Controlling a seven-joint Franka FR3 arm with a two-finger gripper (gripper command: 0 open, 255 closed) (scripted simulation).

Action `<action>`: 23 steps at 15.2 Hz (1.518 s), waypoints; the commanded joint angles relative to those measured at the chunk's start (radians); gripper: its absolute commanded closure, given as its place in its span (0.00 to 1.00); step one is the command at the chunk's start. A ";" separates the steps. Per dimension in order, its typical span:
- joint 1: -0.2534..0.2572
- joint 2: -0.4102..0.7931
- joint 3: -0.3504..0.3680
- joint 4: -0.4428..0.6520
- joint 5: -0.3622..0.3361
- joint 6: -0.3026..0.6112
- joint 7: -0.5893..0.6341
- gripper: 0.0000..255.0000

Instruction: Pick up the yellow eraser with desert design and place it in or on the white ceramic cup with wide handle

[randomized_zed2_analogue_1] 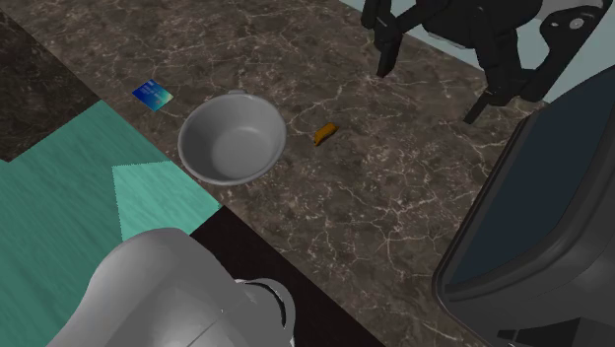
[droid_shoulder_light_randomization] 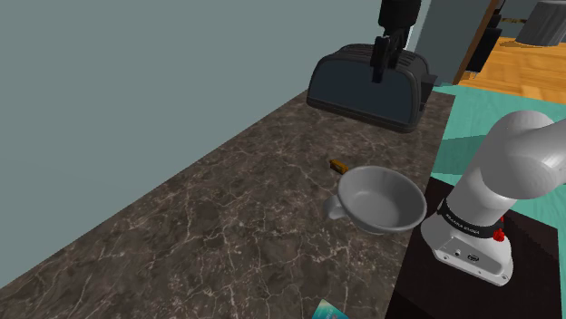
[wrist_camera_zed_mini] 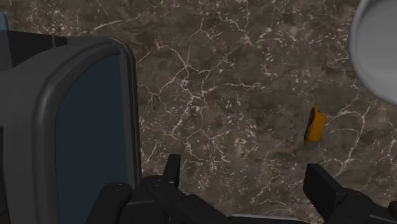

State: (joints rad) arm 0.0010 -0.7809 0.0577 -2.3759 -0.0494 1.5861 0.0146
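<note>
1. Tool (droid_shoulder_light_randomization: 382,65) (randomized_zed2_analogue_1: 428,94) (wrist_camera_zed_mini: 247,178): all black, two fingers spread wide apart, pinching nothing; hanging over the desk just in front of the dark appliance, pointed down at the stone.
2. Eraser (droid_shoulder_light_randomization: 337,165) (randomized_zed2_analogue_1: 324,132) (wrist_camera_zed_mini: 314,124): small yellow-orange block, lying on the desk between cup and dark appliance; near the cup's rim but apart from it; outside the gap of the spread fingers, well below both fingertips and untouched. Design too small to tell.
3. Cup (droid_shoulder_light_randomization: 385,199) (randomized_zed2_analogue_1: 232,138) (wrist_camera_zed_mini: 375,44): wide, bowl-like, drawn plain grey-white; upright near the desk's edge, just beside the arm's base; handle on the side toward the shoulder view's left; nothing inside.
4. Dark appliance (droid_shoulder_light_randomization: 367,86) (randomized_zed2_analogue_1: 532,227) (wrist_camera_zed_mini: 76,127): black, rounded, toaster-like body at the far end of the desk in the shoulder view, against the grey-green wall.
5. Desk (droid_shoulder_light_randomization: 181,227) (randomized_zed2_analogue_1: 394,187) (wrist_camera_zed_mini: 222,83): dark brown marble with pale veins.
6. Blue card (droid_shoulder_light_randomization: 328,313) (randomized_zed2_analogue_1: 152,94): flat, at the desk's edge, beyond the cup from the eraser, well apart from the tool.
7. Arm (droid_shoulder_light_randomization: 508,172): white with dark joints.
</note>
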 commanded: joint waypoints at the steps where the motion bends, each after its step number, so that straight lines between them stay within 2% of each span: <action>1: 0.000 0.000 0.000 0.000 0.000 0.000 0.000 0.00; 7: 0.023 0.023 0.069 -0.150 0.076 0.176 0.113 0.00; 12: 0.047 0.090 0.135 -0.241 0.140 0.342 0.204 0.00; 19: 0.076 0.263 0.234 -0.305 0.216 0.595 0.326 0.00; 23: 0.074 0.298 0.244 -0.336 0.218 0.662 0.328 0.00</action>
State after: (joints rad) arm 0.0770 -0.4959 0.2988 -2.7081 0.1686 2.2292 0.3418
